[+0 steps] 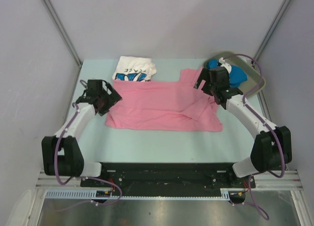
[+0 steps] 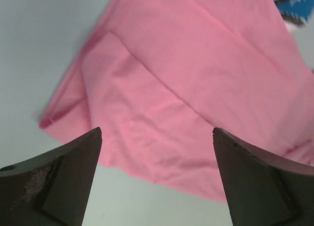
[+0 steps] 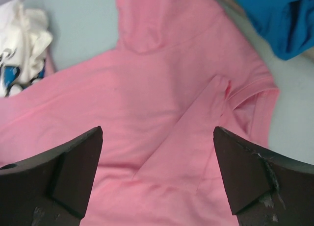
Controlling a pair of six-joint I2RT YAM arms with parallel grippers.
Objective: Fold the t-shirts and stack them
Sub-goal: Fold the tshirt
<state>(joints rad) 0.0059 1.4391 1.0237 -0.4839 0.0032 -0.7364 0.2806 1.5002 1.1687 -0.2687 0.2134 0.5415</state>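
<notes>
My left gripper point(image 2: 157, 134) shows two dark fingers at the bottom of the left wrist view, spread wide with nothing between them. My right gripper point(image 3: 157, 130) is spread the same way and is also empty.

Both hover over the pink t-shirt point(image 1: 162, 106), which lies flat across the middle of the table point(image 1: 157, 142). The left gripper is at the shirt's left edge and the right gripper is over its far right corner. A diagonal flap is folded inward on the shirt's right side, and a second layer lies over its left side.

The white printed t-shirt point(image 1: 134, 70) sits bunched at the far edge of the table, its near edge meeting the pink cloth.

The grey-olive tray point(image 1: 258, 82) stands at the far right corner, just beside the pink sleeve. It holds the crumpled blue t-shirt point(image 1: 236, 75), which my right wrist partly hides in the top view.
</notes>
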